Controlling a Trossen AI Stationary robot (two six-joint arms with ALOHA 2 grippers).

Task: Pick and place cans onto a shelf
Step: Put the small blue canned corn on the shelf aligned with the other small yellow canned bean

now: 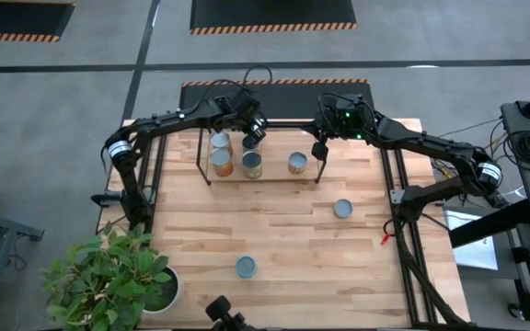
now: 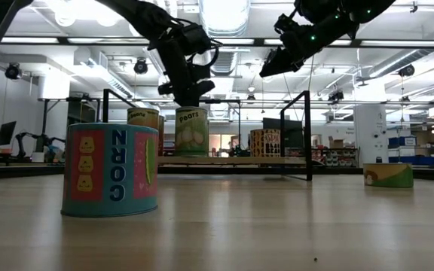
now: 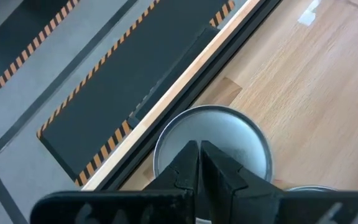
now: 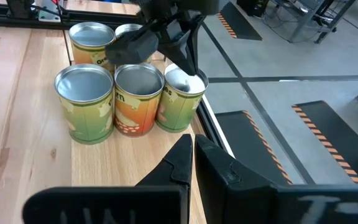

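Observation:
The shelf stands at the table's far side with several cans on its board. From the right wrist view I see them in a cluster: a green one, an orange one and a pear can in front. My left gripper is shut, pointing down at the pear can's silver top. My right gripper is shut and empty, high over the shelf's right end. Two more cans stand on the table: one on the right and a corn can near the front. My left gripper comes from above with its shut fingertips right at the pear can's top. I cannot tell whether they touch it. The can stands upright on the shelf board.
A potted plant stands at the near left corner. The shelf's black end rods rise at its right end. Bare tabletop lies between the shelf and the two loose cans.

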